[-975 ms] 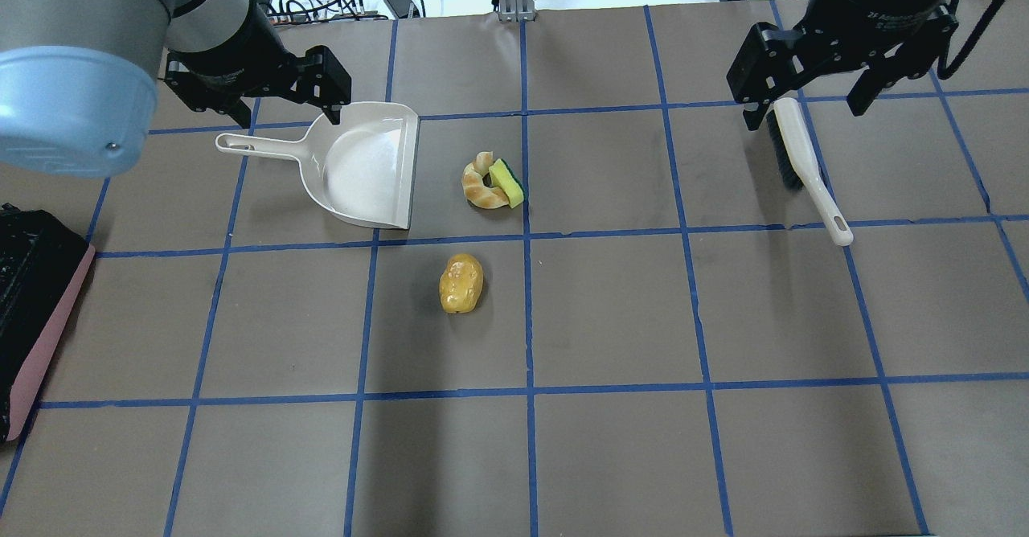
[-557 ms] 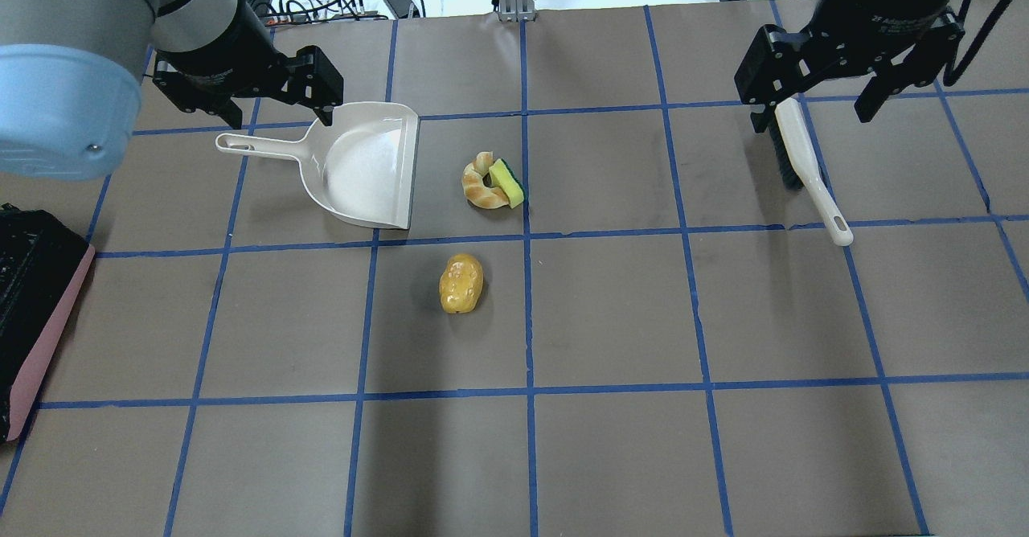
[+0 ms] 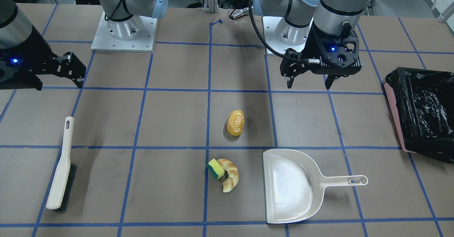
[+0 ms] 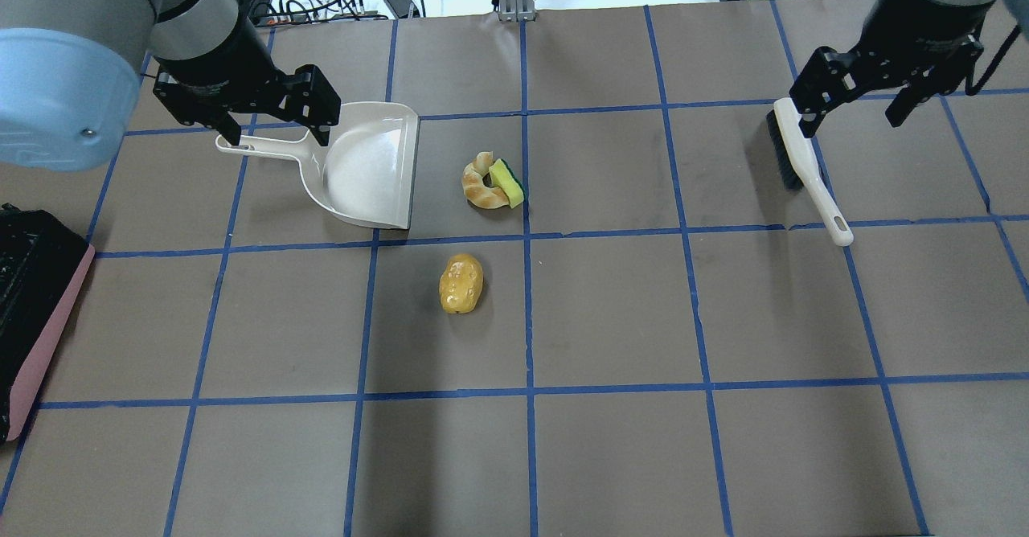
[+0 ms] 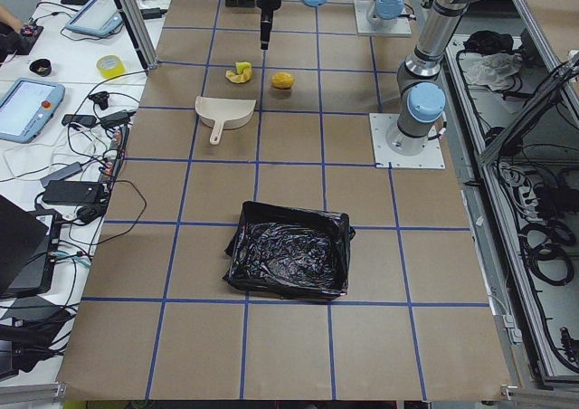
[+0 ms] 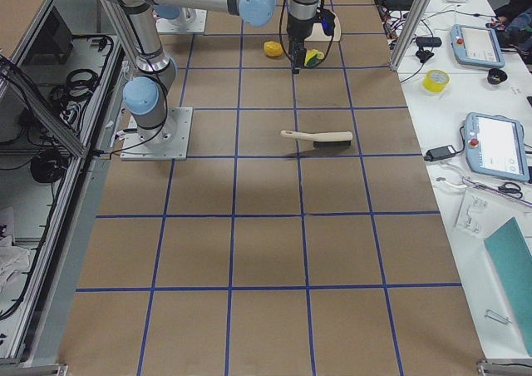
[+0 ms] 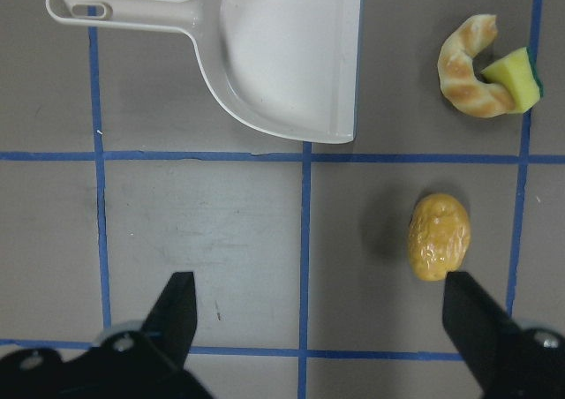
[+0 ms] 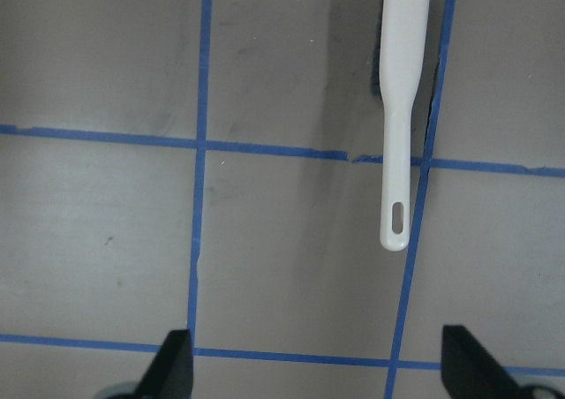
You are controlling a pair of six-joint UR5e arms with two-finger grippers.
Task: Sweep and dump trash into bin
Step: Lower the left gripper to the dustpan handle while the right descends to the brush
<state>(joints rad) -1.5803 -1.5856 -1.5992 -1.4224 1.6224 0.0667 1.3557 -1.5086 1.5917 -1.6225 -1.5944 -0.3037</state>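
Clock refs per overhead view.

L gripper (image 4: pixel 276 129): jaws wide apart, nothing between them. It's up off the table (image 4: pixel 611 312), and in that view sits over the handle of the dustpan (image 4: pixel 366 167). L wrist cam: fingertips at frame bottom, pan at 12 o'clk, well apart, no contact.

R gripper (image 4: pixel 852 117): jaws also spread, empty. Hovers by the handle end of the brush (image 4: pixel 808 171). R wrist cam: brush handle at 1 o'clk, apart from the fingertips.

Trash is all loose on the table, mid-grid.
- Croissant (image 4: pixel 480 187) + sponge (image 4: pixel 506 182) are touching. Sponge is at the croissant's 3 o'clk, tilted, green face toward 3 o'clk.
- The pair sits near the pan's open lip, at its 3 o'clk, w/ a gap.
- Potato lump (image 4: pixel 461 282) is at 6 o'clk of the croissant, apart from it, across the tape line in the next cell toward the robot.

Dustpan lies flat, mouth to 3 o'clk, handle to 9 o'clk.

Brush lies on the table, bristle end at 11 o'clk, handle tip at 5 o'clk. It's at 3 o'clk of the trash, well apart.

Bin (image 3: pixel 393 109): pink, black bag liner, at the table's 9 o'clk edge, approx 8 o'clk of the pan, well apart from pan and trash.
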